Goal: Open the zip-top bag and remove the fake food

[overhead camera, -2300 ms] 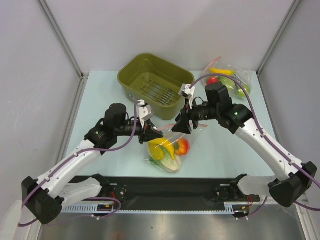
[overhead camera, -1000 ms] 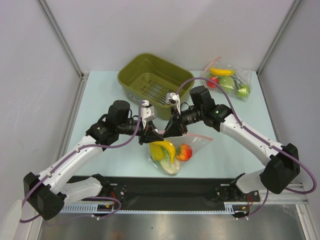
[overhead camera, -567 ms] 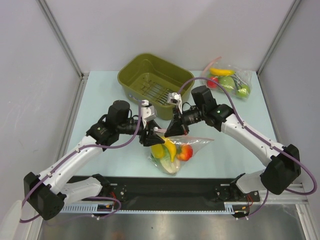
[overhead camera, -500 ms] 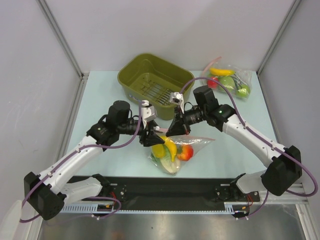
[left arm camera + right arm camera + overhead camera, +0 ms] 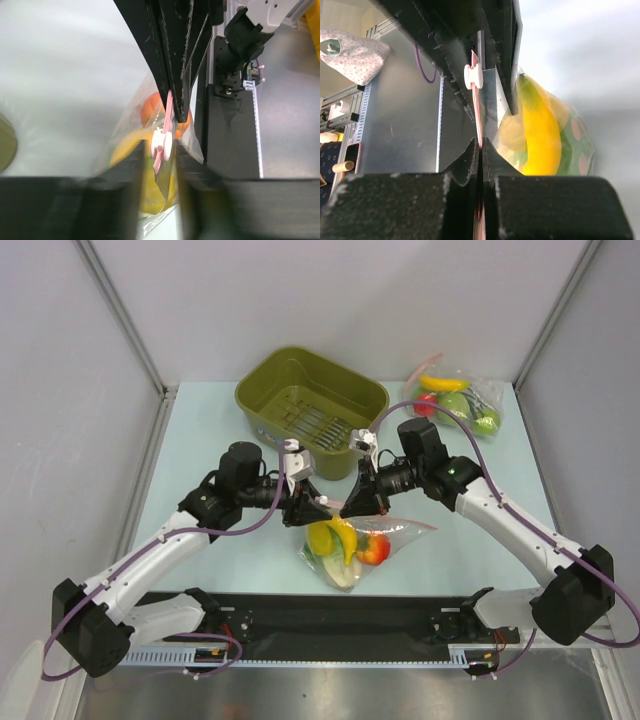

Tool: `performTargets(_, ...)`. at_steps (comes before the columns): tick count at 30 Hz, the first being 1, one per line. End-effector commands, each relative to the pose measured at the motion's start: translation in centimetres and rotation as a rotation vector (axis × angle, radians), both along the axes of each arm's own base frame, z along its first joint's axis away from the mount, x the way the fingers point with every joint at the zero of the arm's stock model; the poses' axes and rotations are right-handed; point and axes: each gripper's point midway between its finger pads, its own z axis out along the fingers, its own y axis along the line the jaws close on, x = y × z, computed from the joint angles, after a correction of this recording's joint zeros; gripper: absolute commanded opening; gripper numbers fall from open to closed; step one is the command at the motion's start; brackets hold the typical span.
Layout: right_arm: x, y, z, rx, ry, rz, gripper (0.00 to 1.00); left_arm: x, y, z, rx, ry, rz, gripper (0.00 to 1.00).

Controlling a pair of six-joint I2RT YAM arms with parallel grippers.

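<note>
The zip-top bag (image 5: 398, 533) lies mid-table, its pink-strip mouth lifted between both grippers. Through it show the fake food: a yellow banana (image 5: 346, 538), a red fruit (image 5: 377, 550), a small yellow piece (image 5: 320, 537) and a pale cabbage (image 5: 338, 571). My right gripper (image 5: 357, 506) is shut flat on the pink zip strip (image 5: 479, 131), with the banana (image 5: 540, 135) just beyond. My left gripper (image 5: 312, 508) faces it. Its blurred fingers (image 5: 125, 165) stand narrowly apart on either side of the white-pink slider (image 5: 162, 142), a slim gap on each side.
An olive-green basket (image 5: 262, 398) stands behind the grippers. A second clear bag (image 5: 458, 400) with green fruits, a banana and a red fruit lies at the back right. The black rail (image 5: 350, 615) with both arm bases runs along the near edge.
Both grippers stayed at the bag's mouth. The right arm swung its elbow outward and its wrist shifted slightly right. The bag and its food slid a little toward the near edge.
</note>
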Motion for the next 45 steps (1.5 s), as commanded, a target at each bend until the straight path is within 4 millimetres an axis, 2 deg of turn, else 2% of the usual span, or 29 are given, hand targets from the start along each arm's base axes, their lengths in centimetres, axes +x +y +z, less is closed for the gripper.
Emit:
performTargets(1,-0.4,-0.3,1.3,0.034,-0.028,0.002,0.00,-0.4,-0.8,1.5,-0.069,-0.036,-0.043,0.24)
performTargets(4,-0.2,-0.4,1.3,0.033,-0.030,-0.012,0.00,-0.7,-0.7,1.4,-0.072,-0.031,-0.054,0.03)
performTargets(5,-0.2,-0.5,1.5,0.035,-0.036,-0.016,0.00,-0.8,-0.7,1.3,-0.071,-0.026,-0.058,0.00)
performTargets(9,0.3,-0.8,2.0,0.033,-0.050,-0.051,0.00,-1.1,-0.6,1.1,-0.069,-0.020,-0.069,0.00)
performTargets(11,0.7,-1.0,2.4,0.035,-0.055,-0.072,0.04,-1.2,-0.5,1.0,-0.069,-0.022,-0.069,0.00)
performTargets(12,1.0,-1.0,2.6,0.035,-0.065,-0.085,0.07,-1.2,-0.5,1.1,-0.071,-0.026,-0.069,0.00)
performTargets(13,1.0,-1.0,2.8,0.034,-0.066,-0.092,0.15,-1.3,-0.5,1.1,-0.072,-0.025,-0.072,0.00)
performTargets(16,1.6,-0.8,3.7,0.039,-0.093,-0.112,0.25,-1.4,-0.6,1.1,-0.072,-0.022,-0.080,0.00)
performTargets(22,2.3,0.1,5.0,0.057,-0.132,-0.110,0.36,-1.7,-0.7,1.0,-0.074,-0.010,-0.101,0.00)
performTargets(26,2.4,1.2,5.4,0.062,-0.132,-0.084,0.40,-1.7,-0.7,1.0,-0.072,-0.007,-0.101,0.00)
performTargets(32,1.3,2.9,5.9,0.088,-0.118,-0.031,0.46,-1.6,-0.7,0.8,-0.067,-0.004,-0.100,0.00)
performTargets(39,0.6,3.5,6.5,0.116,-0.115,-0.008,0.47,-1.7,-0.7,0.8,-0.067,-0.004,-0.102,0.00)
performTargets(45,0.8,3.8,5.8,0.101,-0.104,-0.010,0.46,-1.7,-0.6,0.9,-0.067,-0.007,-0.099,0.00)
